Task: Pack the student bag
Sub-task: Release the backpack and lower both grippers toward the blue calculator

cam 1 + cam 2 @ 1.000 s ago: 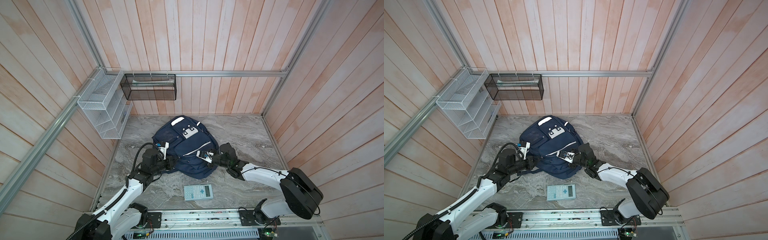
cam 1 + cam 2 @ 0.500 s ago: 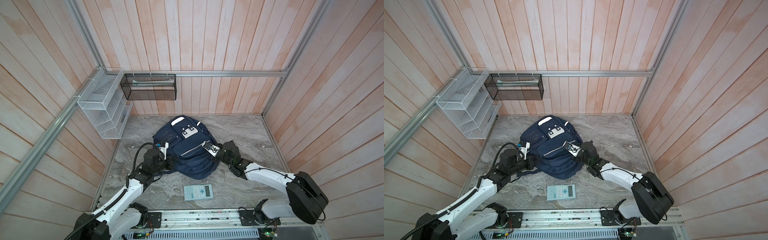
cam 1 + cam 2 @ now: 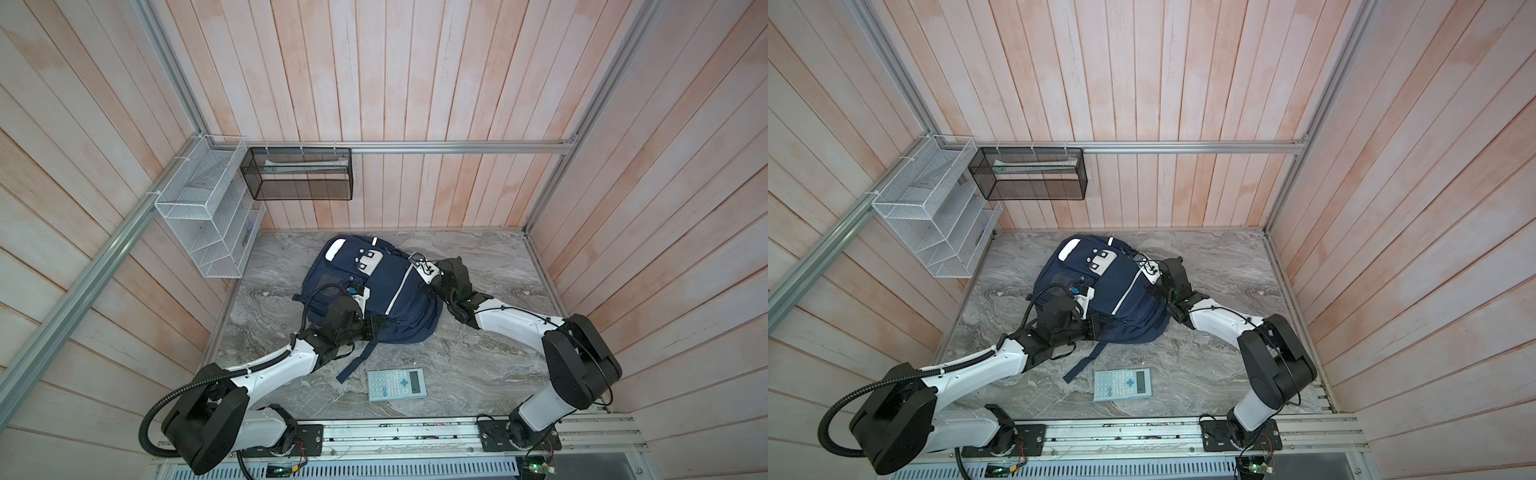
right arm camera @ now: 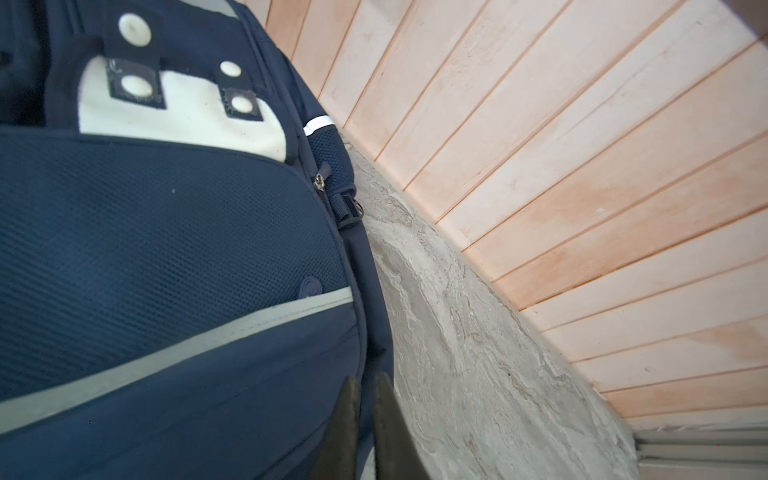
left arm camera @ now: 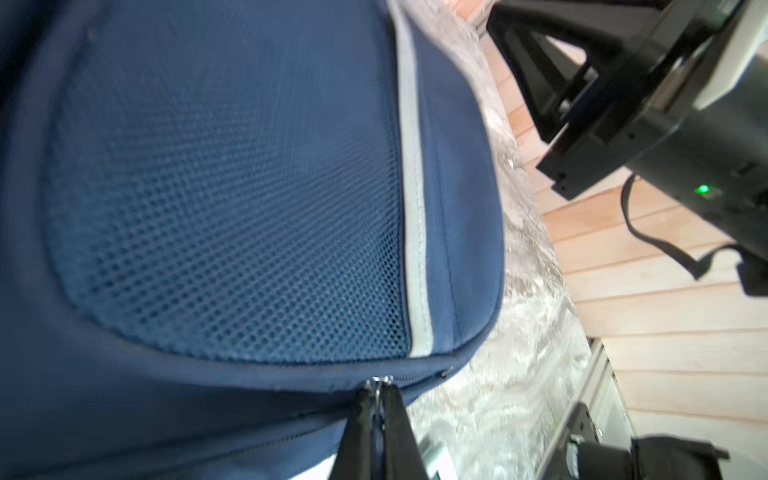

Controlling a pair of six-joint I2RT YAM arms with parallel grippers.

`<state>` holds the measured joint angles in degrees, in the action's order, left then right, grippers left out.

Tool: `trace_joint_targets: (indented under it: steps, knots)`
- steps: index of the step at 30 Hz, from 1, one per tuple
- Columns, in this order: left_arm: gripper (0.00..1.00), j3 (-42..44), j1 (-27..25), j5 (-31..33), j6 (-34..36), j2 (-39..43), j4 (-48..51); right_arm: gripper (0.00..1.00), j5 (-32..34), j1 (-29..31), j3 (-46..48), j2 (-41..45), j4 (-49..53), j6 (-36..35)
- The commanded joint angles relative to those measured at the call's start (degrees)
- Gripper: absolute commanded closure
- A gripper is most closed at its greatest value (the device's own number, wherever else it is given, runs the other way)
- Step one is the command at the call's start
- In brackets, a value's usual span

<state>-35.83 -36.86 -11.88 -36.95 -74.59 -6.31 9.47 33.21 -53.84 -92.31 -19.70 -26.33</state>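
The student bag (image 3: 390,291) (image 3: 1121,291), navy with grey-white stripes and a white studded patch (image 4: 178,120), lies flat on the marble table in both top views. My left gripper (image 3: 375,327) (image 5: 379,384) is at the bag's near edge, shut on a metal zipper pull (image 5: 379,379) on the seam below the mesh panel (image 5: 232,208). My right gripper (image 3: 430,286) (image 4: 368,380) is against the bag's right side seam. Its fingers stand a narrow gap apart, blue fabric shows in the gap, and I see nothing held.
A light blue calculator (image 3: 397,384) (image 3: 1122,384) lies on the table near the front, beside a loose bag strap (image 3: 353,365). A white wire rack (image 3: 208,216) hangs on the left wall and a black mesh basket (image 3: 297,174) on the back rail.
My right gripper has travelled from the bag's near middle along its right side toward the back, and its fingers have parted slightly. The left arm has moved to the right and slightly down.
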Motion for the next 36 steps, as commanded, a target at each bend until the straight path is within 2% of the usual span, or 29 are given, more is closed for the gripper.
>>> trace_joint_targets:
  steps: [1,3,4,5,8,9,11,14,18,21,23,24,25,26,29,30,31,34,36]
  knots:
    - [0.95,-2.12,0.62,8.91,0.45,0.28,1.77,0.77,4.14,-0.21,-0.06,2.01,4.38,5.59]
    - [0.87,-0.65,1.04,10.06,0.39,1.80,2.71,0.55,4.65,-0.21,2.10,5.88,6.37,12.83]
    - [0.80,0.14,1.09,10.29,0.30,2.66,2.60,0.46,4.28,-0.21,3.35,7.81,7.77,17.26]
    - [0.69,1.06,1.09,10.17,0.30,3.73,2.60,0.38,3.54,-0.17,4.86,10.14,9.09,21.24]
    - [0.46,2.99,1.07,9.69,0.72,7.55,3.94,0.28,1.73,-0.24,7.75,16.01,15.48,30.97]
    - [0.39,3.39,0.99,9.20,1.05,9.04,4.92,0.21,-0.03,-0.16,8.21,17.82,18.74,33.62]
    - [0.30,3.66,0.83,7.24,2.56,11.59,8.05,0.21,-4.85,0.28,9.05,20.67,25.11,35.97]
    - [0.29,4.00,0.20,1.93,5.24,14.34,14.24,0.22,-5.68,3.58,11.14,23.26,34.83,42.19]
    - [0.33,7.23,-1.77,-4.42,5.50,16.28,20.01,0.23,-6.41,11.80,16.91,25.70,42.68,50.96]
    - [0.39,9.46,-5.27,0.70,2.62,18.25,25.50,0.27,-7.15,17.95,20.68,26.95,45.12,57.59]
    - [0.46,10.68,-6.79,2.37,1.19,19.57,28.02,0.37,-8.42,20.92,22.51,27.43,45.49,61.57]
    - [0.52,11.29,-7.55,2.95,0.13,20.21,28.99,0.47,-9.35,22.14,23.53,27.61,45.06,63.88]
    - [0.62,11.69,-8.28,3.31,-0.92,20.68,29.68,0.52,-10.60,23.18,24.28,27.77,44.39,65.31]
    - [0.71,11.99,-9.22,4.15,-2.44,20.73,30.69,0.56,-11.64,24.43,25.00,28.01,43.53,66.37]
    - [0.82,11.51,-12.57,9.52,-7.84,19.35,35.56,0.64,-11.90,27.72,25.91,27.94,41.40,68.55]
    - [0.89,11.40,-13.61,10.55,-8.86,18.82,36.77,0.67,-12.15,28.35,26.06,27.65,40.62,69.31]
    - [0.93,11.48,-14.28,10.60,-9.35,18.43,37.21,0.69,-12.47,28.57,26.14,27.37,40.23,69.97]
    - [0.95,12.05,-16.61,9.16,-10.51,16.28,35.73,0.77,-11.49,28.65,26.25,26.19,40.09,72.70]
    - [0.99,11.78,-20.47,8.90,-11.51,13.77,33.44,0.79,-9.91,28.53,26.26,25.49,39.77,73.69]
